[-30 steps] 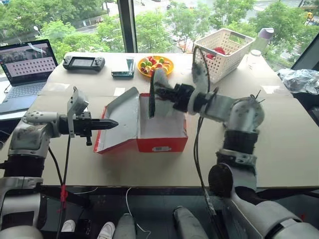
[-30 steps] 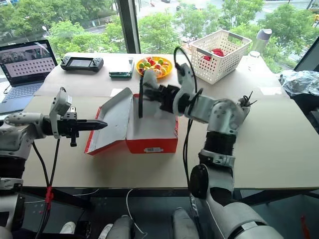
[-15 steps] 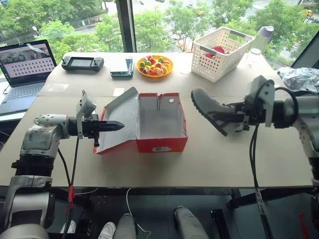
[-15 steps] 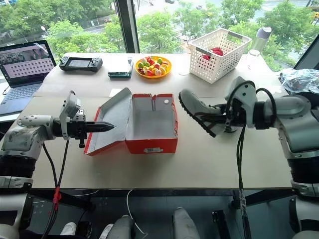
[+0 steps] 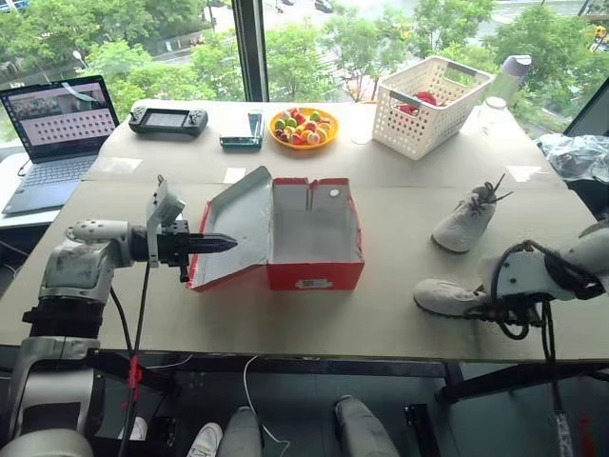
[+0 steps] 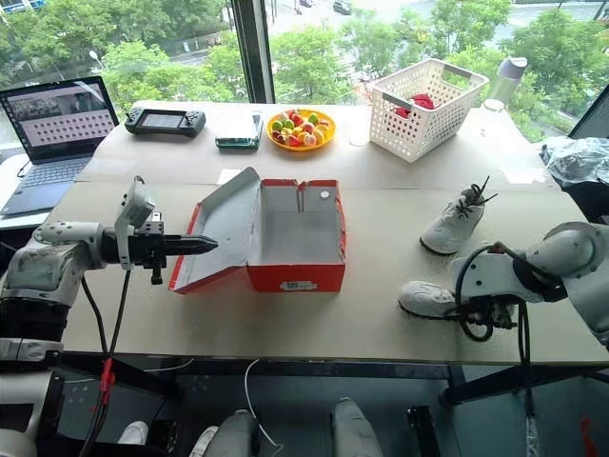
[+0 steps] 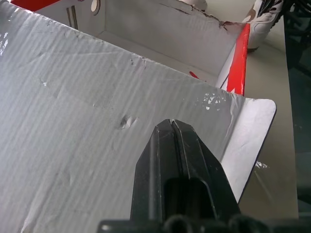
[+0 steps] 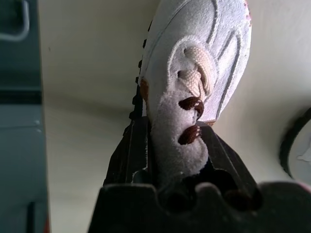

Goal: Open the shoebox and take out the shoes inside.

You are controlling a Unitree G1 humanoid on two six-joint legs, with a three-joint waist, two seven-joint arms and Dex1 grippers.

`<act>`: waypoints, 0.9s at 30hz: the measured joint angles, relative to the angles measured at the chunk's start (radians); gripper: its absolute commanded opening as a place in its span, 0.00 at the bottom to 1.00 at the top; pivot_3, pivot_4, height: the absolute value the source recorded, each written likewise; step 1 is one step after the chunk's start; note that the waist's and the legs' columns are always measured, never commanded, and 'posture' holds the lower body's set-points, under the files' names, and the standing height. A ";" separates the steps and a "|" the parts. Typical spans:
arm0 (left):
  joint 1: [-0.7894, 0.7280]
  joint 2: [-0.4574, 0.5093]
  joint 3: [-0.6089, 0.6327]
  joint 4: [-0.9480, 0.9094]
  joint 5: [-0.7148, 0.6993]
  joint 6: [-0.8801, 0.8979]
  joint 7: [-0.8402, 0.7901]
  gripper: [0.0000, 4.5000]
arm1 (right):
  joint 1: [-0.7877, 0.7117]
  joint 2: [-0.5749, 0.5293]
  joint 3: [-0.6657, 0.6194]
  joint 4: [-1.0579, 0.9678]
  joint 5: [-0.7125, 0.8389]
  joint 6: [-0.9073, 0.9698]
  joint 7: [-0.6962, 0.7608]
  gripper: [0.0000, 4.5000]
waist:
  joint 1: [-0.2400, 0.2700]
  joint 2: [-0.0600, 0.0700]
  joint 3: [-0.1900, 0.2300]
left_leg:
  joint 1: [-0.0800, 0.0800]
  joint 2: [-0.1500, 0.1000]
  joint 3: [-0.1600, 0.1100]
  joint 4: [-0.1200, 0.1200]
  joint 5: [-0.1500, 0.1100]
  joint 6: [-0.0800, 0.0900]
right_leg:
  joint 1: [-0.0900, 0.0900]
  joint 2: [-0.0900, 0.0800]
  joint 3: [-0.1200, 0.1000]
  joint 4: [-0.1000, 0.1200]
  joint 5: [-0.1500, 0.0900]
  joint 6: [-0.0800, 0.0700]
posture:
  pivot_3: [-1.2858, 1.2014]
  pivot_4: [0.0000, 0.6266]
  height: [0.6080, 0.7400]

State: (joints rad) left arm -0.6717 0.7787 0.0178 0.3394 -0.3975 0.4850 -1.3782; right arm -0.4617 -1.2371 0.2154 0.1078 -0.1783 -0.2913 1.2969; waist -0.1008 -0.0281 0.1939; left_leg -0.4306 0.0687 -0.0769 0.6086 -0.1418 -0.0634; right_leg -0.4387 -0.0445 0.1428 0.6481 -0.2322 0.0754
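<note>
The red shoebox (image 5: pixel 316 249) stands open at the table's middle, its grey inside empty. Its lid (image 5: pixel 231 225) leans back to the left. My left gripper (image 5: pixel 230 243) is shut, its tip against the lid's grey inner face (image 7: pixel 73 126). One white shoe (image 5: pixel 464 223) stands on the table at the right. A second shoe (image 5: pixel 445 298) lies nearer the front edge. My right gripper (image 8: pixel 177 145) is shut on that shoe's upper (image 8: pixel 197 73), pointing steeply down over the table.
At the back stand a white lattice basket (image 5: pixel 428 92), an orange bowl of coloured pieces (image 5: pixel 300 126), a handheld console (image 5: pixel 167 119) and a laptop (image 5: pixel 59 129). A crumpled plastic bag (image 5: pixel 576 152) lies far right. The table's front edge (image 5: pixel 314 354) runs close in front of the second shoe.
My right arm has swung the shoe from above the box out to the right and down onto the table near the front edge. The left gripper has stayed at the lid.
</note>
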 measured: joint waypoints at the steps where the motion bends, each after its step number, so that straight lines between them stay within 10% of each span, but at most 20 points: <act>1: 0.001 -0.002 0.000 -0.002 0.000 0.001 0.000 0.00 | -0.008 0.019 0.001 0.040 -0.031 -0.076 -0.050 0.23 | -0.002 0.000 0.000 | 0.001 0.000 0.000 0.000 0.000 0.000 | 0.001 0.000 0.000 0.000 0.001 0.000 | 0.52 0.24 0.88; 10: 0.006 -0.009 -0.003 -0.016 0.000 0.016 -0.006 0.00 | -0.088 0.056 0.038 0.381 -0.288 -0.610 -0.441 0.23 | -0.003 -0.001 0.000 | 0.009 -0.002 0.001 0.001 0.005 -0.007 | 0.009 0.000 0.005 0.000 0.003 -0.002 | 0.52 0.24 0.88; 25: 0.010 -0.019 -0.017 -0.030 -0.001 0.021 -0.009 0.00 | -0.330 0.237 0.123 0.784 -0.428 -0.453 -0.572 0.23 | -0.041 -0.020 -0.008 | 0.024 -0.002 0.001 0.000 0.005 -0.007 | 0.026 0.000 0.007 -0.001 0.003 -0.002 | 0.52 0.24 0.88; 27: 0.011 -0.017 -0.016 -0.034 -0.001 0.022 -0.009 0.00 | -0.331 0.262 0.114 0.808 -0.396 -0.430 -0.558 0.37 | -0.051 -0.023 -0.009 | 0.030 -0.002 0.001 -0.001 0.005 -0.007 | 0.032 0.000 0.007 -0.003 0.002 -0.003 | 0.52 0.24 0.88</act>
State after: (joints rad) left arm -0.6602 0.7619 0.0015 0.3057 -0.3984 0.5074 -1.3876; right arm -0.7924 -0.9753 0.3297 0.9157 -0.5745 -0.7218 0.7386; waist -0.1514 -0.0508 0.1844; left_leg -0.4008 0.0666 -0.0758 0.6080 -0.1370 -0.0708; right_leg -0.4071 -0.0442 0.1502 0.6451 -0.2298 0.0727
